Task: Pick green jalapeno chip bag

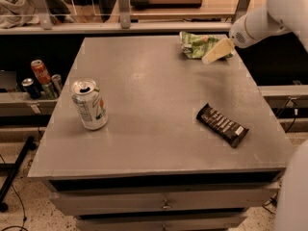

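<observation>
- Gripper [212, 56] sits over the far right corner of the table, a pale cream wedge slanting down and to the left from the white arm [269, 13] that reaches in from the upper right.
- We see its tip overlapping the near right edge of the green jalapeno chip bag [193, 44]; we cannot tell whether it touches the bag or hangs just above it.
- We cannot tell whether the gripper is open or closed, since it reads as one pale shape from this side.
- The bag lies crumpled and low near the far edge of the grey table [154, 81], right of centre. It is light green with white and a little orange-red print.
- We find a dark brown candy bar [222, 124] lying flat toward the near right of the table, set on a diagonal and well apart from the bag.
- A silver-white soda can [89, 104] stands upright on the left side with its top opened and green marking on its side. It is well apart from both the bar and the bag.
- Below the tabletop we see a drawer front [163, 203] with a small handle.
- On a low shelf left of the table stands a red can [41, 72] with two darker ones beside it.
- A crumpled grey cloth [14, 6] lies at the upper left, behind a rail.
</observation>
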{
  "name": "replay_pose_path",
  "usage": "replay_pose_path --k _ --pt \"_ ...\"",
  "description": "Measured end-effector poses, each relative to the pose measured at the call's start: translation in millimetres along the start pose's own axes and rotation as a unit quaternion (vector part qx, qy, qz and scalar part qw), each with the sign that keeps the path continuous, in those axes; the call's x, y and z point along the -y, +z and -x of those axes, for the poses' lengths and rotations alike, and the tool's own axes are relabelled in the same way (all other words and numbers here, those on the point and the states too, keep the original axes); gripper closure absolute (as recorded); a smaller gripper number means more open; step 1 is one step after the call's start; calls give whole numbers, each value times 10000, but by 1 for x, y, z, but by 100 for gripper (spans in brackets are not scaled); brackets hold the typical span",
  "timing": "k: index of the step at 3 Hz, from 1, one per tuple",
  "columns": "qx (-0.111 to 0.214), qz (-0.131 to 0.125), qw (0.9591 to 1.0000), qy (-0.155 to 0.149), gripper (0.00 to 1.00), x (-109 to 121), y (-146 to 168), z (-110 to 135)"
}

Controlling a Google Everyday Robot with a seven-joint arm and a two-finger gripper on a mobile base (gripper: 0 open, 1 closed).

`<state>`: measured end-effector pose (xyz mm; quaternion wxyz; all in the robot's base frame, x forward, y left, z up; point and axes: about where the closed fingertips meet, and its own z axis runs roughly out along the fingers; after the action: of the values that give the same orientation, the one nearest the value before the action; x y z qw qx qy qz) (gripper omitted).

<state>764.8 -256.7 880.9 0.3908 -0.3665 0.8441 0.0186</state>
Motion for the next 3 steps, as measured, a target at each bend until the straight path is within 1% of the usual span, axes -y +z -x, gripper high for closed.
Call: replay_pose_path --k 1,2,3 --pt "-114 -139 9997 167 0 9 26 -4" --pt "-113 -239 9988 411 0 18 45 -9" --pt "-62 -280 9977 618 18 23 58 -15"
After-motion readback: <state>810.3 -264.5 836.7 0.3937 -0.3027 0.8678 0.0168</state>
